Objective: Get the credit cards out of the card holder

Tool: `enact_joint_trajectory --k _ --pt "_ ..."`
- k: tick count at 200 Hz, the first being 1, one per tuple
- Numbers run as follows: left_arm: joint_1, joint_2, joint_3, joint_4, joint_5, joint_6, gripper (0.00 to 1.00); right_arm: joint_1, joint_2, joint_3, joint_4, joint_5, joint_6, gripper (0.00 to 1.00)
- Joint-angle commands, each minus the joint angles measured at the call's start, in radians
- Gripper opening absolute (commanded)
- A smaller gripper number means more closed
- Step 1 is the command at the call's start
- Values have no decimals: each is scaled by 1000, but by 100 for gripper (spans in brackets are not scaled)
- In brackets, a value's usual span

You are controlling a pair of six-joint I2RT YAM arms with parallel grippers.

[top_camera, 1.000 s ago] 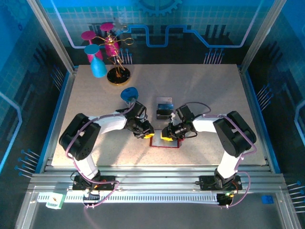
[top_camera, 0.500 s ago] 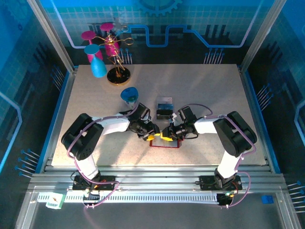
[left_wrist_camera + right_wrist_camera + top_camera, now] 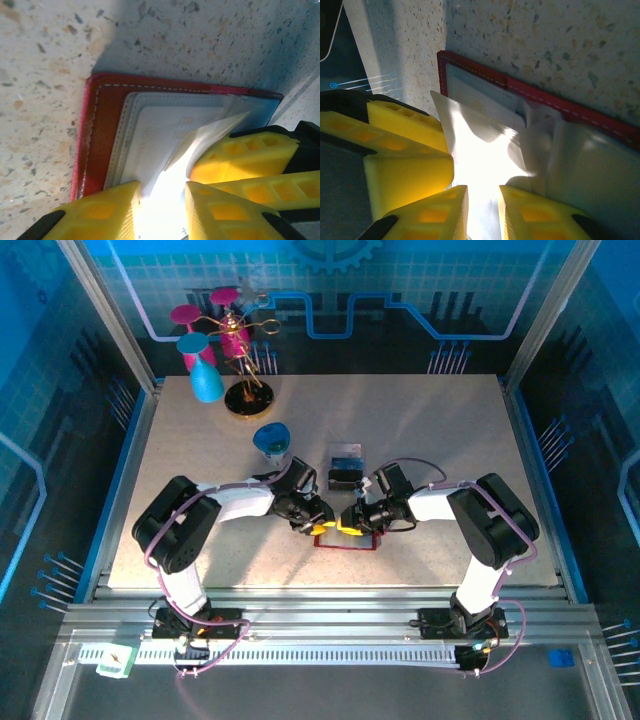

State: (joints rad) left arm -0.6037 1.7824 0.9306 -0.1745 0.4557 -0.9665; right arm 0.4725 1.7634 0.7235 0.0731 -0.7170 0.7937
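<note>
The flat red folding card holder (image 3: 95,130) lies open on the speckled table (image 3: 200,40), right under both my hands. My left gripper (image 3: 163,197) and right gripper (image 3: 483,200) each stand narrowly parted about a glaring pale sheet (image 3: 470,135); whether either pinches it, I cannot tell. The thin pale grey plastic credit card (image 3: 150,132) just past my left fingertips looks light, stiff and slick. I'd pinch its free edge.

We work inside a blue-walled cell.
Our speckled beige table (image 3: 440,420) sits between glowing blue panels (image 3: 420,280) printed with grid and circuit lines, framed by aluminium posts (image 3: 107,315); slotted metal rails (image 3: 330,618) run along its near edge.
</note>
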Motion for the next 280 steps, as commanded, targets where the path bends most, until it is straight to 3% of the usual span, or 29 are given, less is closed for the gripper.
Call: enact_joint_trajectory --k 1,58,109,186,242,280 --pt "-13 23 1 22 29 -18 25 -8 16 -29 -50 21 10 23" --pt "-15 15 3 14 23 -17 9 -9 -16 -24 -60 22 19 23" --pt "-15 -7 17 -18 10 8 3 -33 -146 29 -193 43 -9 28" --pt "-16 -91 64 -153 -46 70 1 -169 -323 94 -451 96 -133 30" --pt "-15 -148 59 -196 -77 71 1 -212 -331 91 -481 88 -160 30" --pt "-30 -124 80 -187 -41 77 5 -216 -330 96 -487 87 -165 30"
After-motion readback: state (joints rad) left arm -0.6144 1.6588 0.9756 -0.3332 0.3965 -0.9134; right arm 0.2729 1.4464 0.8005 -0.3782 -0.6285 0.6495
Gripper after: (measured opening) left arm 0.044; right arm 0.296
